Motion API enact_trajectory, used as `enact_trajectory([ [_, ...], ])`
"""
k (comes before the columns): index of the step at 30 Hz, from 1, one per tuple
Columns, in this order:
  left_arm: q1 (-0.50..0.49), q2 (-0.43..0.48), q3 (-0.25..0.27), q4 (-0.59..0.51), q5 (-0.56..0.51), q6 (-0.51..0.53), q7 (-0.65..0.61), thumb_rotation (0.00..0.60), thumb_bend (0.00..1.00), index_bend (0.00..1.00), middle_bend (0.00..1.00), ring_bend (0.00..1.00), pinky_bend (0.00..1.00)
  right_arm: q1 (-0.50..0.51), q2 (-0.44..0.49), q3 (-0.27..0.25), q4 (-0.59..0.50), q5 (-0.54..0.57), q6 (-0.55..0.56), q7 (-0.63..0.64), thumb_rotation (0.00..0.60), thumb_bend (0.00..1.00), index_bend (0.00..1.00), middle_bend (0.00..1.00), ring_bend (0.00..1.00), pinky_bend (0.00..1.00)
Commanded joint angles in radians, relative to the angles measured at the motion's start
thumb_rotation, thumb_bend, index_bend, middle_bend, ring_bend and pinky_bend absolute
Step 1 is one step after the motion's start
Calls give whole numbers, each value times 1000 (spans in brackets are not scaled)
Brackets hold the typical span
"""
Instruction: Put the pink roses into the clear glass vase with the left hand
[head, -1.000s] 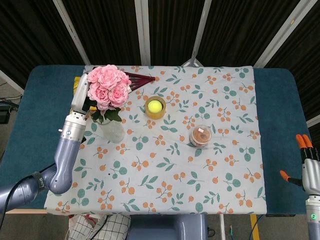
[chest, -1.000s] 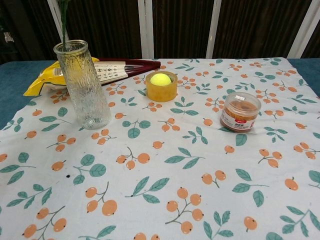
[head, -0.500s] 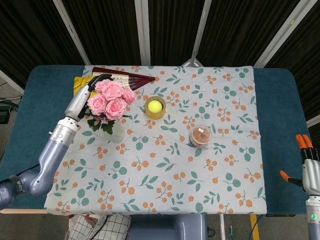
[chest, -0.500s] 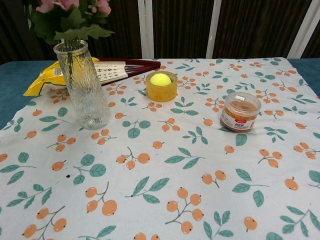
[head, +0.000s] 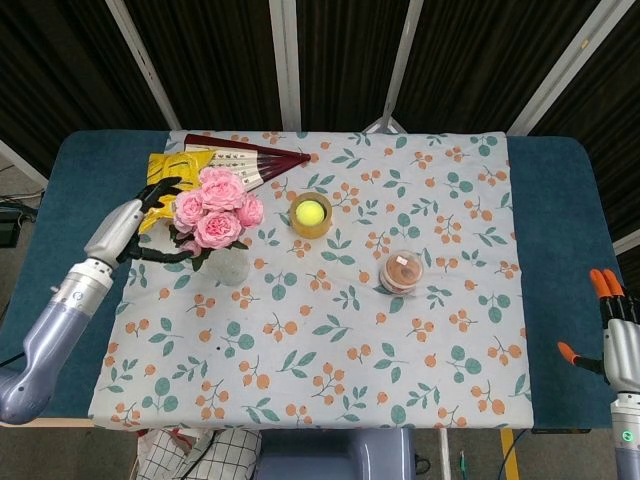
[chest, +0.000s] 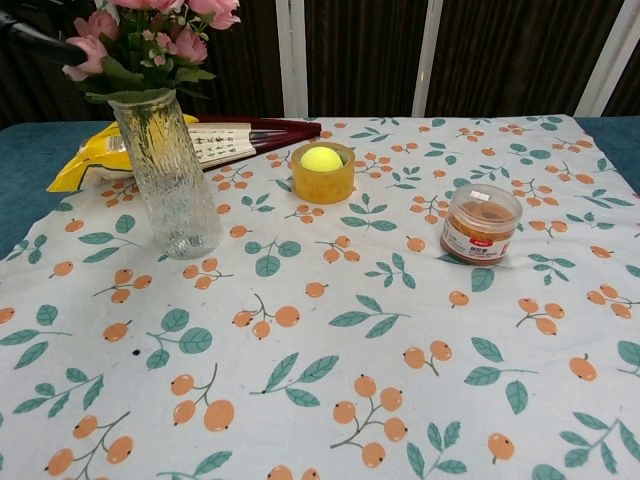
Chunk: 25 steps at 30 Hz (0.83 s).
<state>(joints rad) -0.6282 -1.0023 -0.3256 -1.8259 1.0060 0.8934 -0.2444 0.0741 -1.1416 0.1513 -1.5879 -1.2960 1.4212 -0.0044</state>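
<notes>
In the glass vase (chest: 168, 170) stand pink roses (head: 214, 208), beside the open left robot hand's (head: 150, 215) fingertips.

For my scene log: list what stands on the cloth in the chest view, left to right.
Vase with roses → tape roll holding a tennis ball → jar.

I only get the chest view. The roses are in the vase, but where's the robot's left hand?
Observer: The left hand is just left of the roses, fingers spread and holding nothing.
Operator: And the other hand? I can't see it at all!
Observer: The right hand is far off to the right, past the flowery cloth, holding nothing.
Operator: Is the ball near it?
Observer: No, the ball sits in the tape roll, right of the roses.
</notes>
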Motion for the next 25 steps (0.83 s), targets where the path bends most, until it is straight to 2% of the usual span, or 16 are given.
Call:
enact_trajectory([
  [1,79,58,47,-98,44,133,83,600,191,189,234,106,223,-1,0,-3,-3,-5,1,0,600,182,72,0,60,119],
  [5,243,90,151,-211,190,393,237,600,199,193,261,123,232,1,0,-6,-5,-10,-1,-4,600,181,72,0,59,119],
  [7,341,43,228,-215,236,549,401,600,204,193,262,123,232,2,-1,-6,-3,-8,-1,-8,600,181,72,0,59,119],
  [10,417,-67,268,-159,247,675,505,600,210,197,262,123,232,1,0,-5,-3,-10,0,-1,600,181,72,0,59,119],
  [14,463,-146,289,-62,263,713,476,600,214,205,257,123,231,-1,4,-6,-2,-15,3,6,600,182,72,0,59,119],
  [18,476,-218,298,82,315,712,416,600,222,218,249,117,230,0,8,-10,1,-22,-1,10,600,182,72,0,57,104],
  [22,470,-233,309,155,408,699,301,600,226,226,247,113,228,3,9,-11,0,-28,-4,14,600,181,72,0,51,101],
  [25,486,-251,304,195,446,740,309,600,225,231,244,113,226,5,8,-14,1,-24,-10,-2,600,182,72,0,48,101],
])
